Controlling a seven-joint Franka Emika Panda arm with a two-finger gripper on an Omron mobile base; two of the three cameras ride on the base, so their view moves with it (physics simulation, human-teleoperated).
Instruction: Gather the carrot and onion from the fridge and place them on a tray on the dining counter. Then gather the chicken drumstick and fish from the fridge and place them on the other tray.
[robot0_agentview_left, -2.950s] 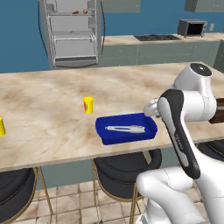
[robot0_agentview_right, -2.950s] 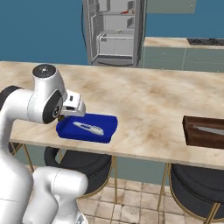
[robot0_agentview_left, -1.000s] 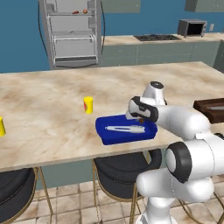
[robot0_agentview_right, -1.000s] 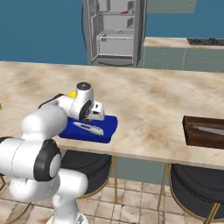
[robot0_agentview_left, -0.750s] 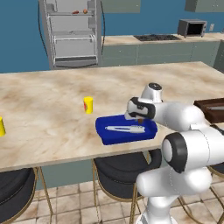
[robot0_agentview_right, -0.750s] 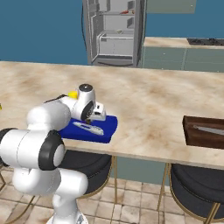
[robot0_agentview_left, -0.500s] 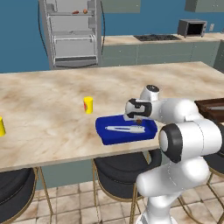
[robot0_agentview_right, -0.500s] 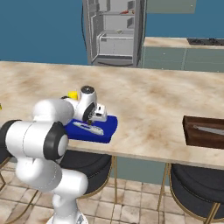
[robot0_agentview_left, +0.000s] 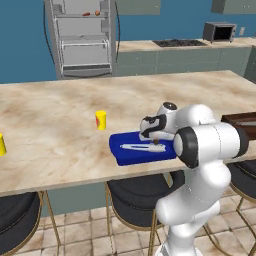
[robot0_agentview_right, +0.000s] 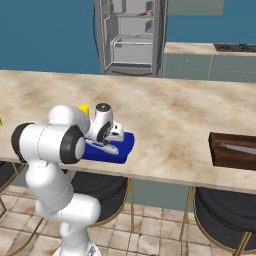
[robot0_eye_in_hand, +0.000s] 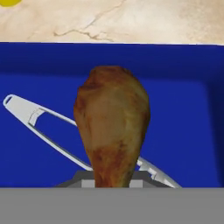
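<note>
A yellow cup (robot0_agentview_left: 101, 119) stands on the counter (robot0_agentview_left: 60, 125), behind the blue tray, and a second yellow cup (robot0_agentview_left: 2, 144) sits at the left edge (cut off by the frame). White tongs (robot0_eye_in_hand: 41, 131) lie on blue. Black stools (robot0_agentview_left: 135, 192) tuck under the counter's front edge. A microwave (robot0_agentview_left: 219, 31) and stovetop (robot0_agentview_left: 180, 43) sit on the back counter.

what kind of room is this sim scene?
A home-style kitchen, most likely. An open fridge stands at the back wall, a stove and a microwave sit on the far worktop, and a marble dining counter has black stools tucked under it.
</note>
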